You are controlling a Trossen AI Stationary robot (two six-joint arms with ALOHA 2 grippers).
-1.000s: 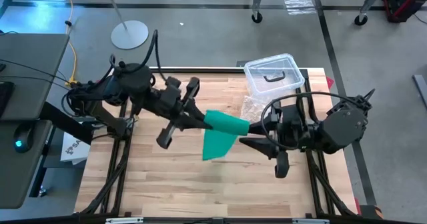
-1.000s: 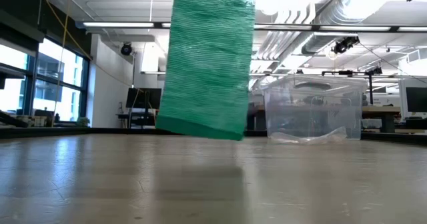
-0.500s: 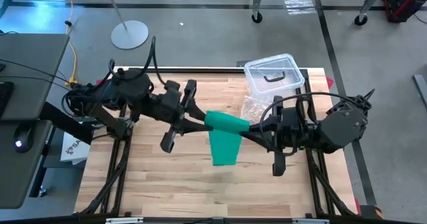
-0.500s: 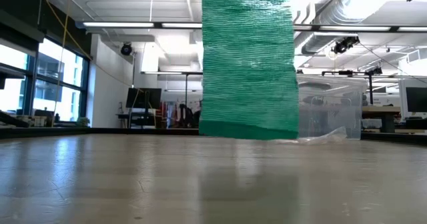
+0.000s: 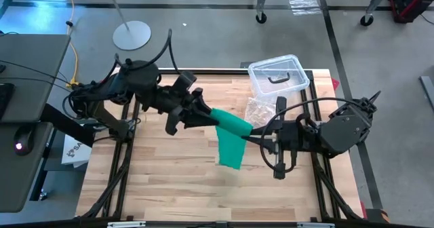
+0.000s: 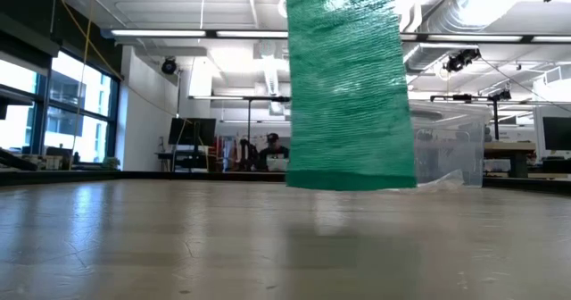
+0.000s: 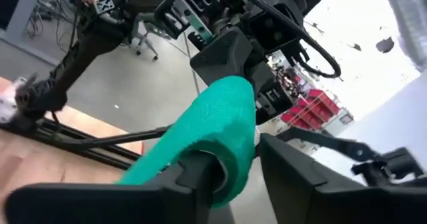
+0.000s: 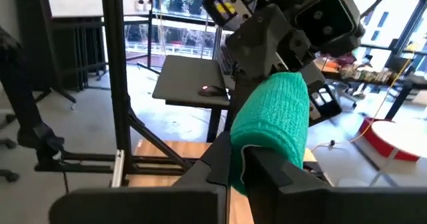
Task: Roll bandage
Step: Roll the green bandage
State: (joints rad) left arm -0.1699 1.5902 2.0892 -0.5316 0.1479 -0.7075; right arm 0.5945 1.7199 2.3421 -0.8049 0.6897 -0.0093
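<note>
1 bandage (image 5: 230,134) hangs between 2 end effectors: right (image 5: 249,134) pinching it, left (image 5: 207,115) slightly open.

The high view looked down at a slant on the whole wooden table (image 5: 169,180) from well above, while the low view sat at tabletop height, facing level across the boards into the room. Each wrist view looked close along its own fingers toward the opposite arm, and all four views shared the green bandage (image 5: 230,136) (image 6: 348,86) (image 7: 213,127) (image 8: 273,121).
</note>
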